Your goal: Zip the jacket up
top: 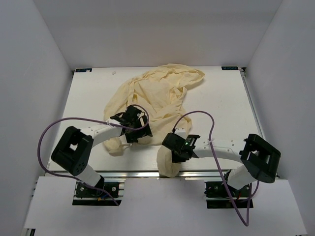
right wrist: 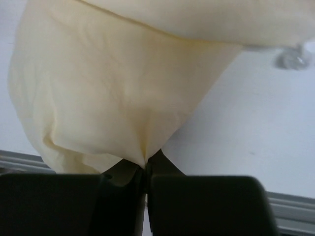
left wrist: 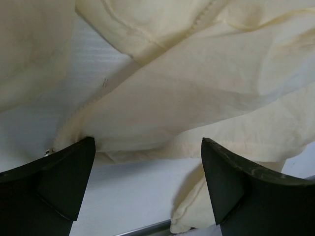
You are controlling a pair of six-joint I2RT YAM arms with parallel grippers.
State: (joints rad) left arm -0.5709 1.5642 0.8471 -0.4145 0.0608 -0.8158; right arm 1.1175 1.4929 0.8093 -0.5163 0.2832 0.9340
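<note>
The jacket [top: 157, 96] lies mid-table, its long axis running from the hood at the far side to the hem near the arms. The right gripper [right wrist: 146, 169] is closed, pinching hem cloth. The left gripper [left wrist: 147, 150] is wide apart and hovers over the hem just to the left.

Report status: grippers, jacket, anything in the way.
Left gripper open over the jacket. Right gripper shut on a jacket fold. Jacket crumpled, front looks unzipped. No obstruction seen.
</note>
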